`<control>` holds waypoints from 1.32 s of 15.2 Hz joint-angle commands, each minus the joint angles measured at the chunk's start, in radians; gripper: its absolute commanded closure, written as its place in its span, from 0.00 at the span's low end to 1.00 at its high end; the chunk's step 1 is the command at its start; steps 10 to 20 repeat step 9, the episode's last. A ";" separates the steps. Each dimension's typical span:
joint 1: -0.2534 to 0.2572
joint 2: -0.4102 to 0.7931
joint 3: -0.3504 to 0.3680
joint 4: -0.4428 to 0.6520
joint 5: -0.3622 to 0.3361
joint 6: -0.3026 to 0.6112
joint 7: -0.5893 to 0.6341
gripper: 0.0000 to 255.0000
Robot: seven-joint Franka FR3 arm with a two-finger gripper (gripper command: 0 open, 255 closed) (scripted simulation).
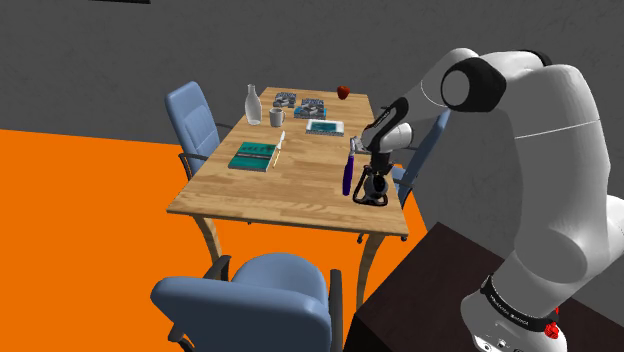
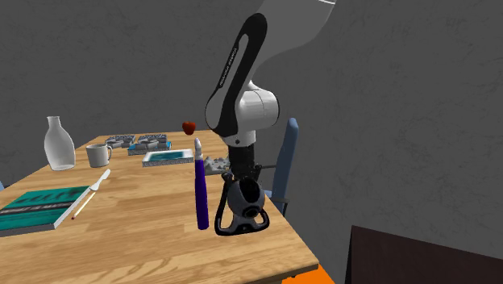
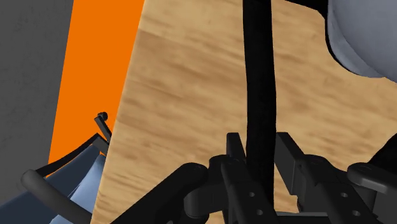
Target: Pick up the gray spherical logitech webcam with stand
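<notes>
The webcam is a gray ball in a black looped stand, near the table edge at the second exterior view's right. My black gripper comes down onto it from above, shut on the stand's upper loop. In the wrist view the fingers clasp a thin black bar of the stand, and the gray ball bulges beside it. In the shoulder view the webcam sits under the gripper. Whether its base touches the wooden table I cannot tell.
A tall purple bottle stands upright right beside the webcam. Farther back are a teal book, a glass carafe, a mug, flat boxes and a red apple. Blue chairs surround the table.
</notes>
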 commanded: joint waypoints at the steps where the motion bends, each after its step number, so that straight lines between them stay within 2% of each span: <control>1: 0.003 -0.024 -0.004 -0.008 -0.004 -0.015 0.002 1.00; 7: 0.013 -0.088 -0.016 -0.019 -0.017 -0.067 0.008 1.00; 20: 0.013 -0.089 -0.017 -0.020 -0.018 -0.069 0.008 1.00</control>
